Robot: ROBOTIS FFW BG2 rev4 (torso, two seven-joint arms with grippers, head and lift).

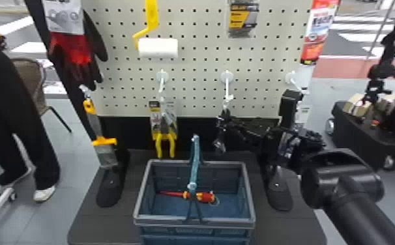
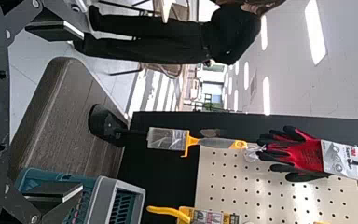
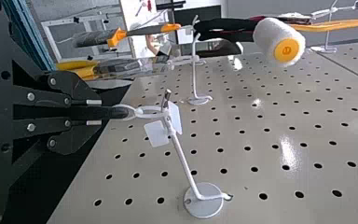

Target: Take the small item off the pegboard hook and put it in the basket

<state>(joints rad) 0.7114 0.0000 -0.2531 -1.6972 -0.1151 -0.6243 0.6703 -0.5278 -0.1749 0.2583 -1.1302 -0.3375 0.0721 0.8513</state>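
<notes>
Tugging askew could snag the white loop (image 3: 138, 111) on the hook (image 3: 181, 156) mid-frame; right fingers (image 3: 93, 102) clamp the small item (image 3: 115, 112), left fingers (image 2: 56, 31) stand apart.

Label notes. Head view: white card (image 1: 64, 16) on gloves (image 1: 73, 49), grey round pictures on it; same card in left wrist view, with a patch of red print and lines of small lettering. Black-and-yellow label (image 1: 241, 19) on hanging pack, upper board; dark lettering on yellow. Red-and-white packet (image 1: 319, 27), right edge of board: bold dark print on white, more print on red below. Pliers (image 1: 163, 130): backing card (image 1: 155, 114), dark and yellow blocks, fine print too small to tell. Basket (image 1: 251, 195): pale strip on front, lettering blurred. Roller (image 3: 272, 39): dark mark on yellow end, too small to tell.
</notes>
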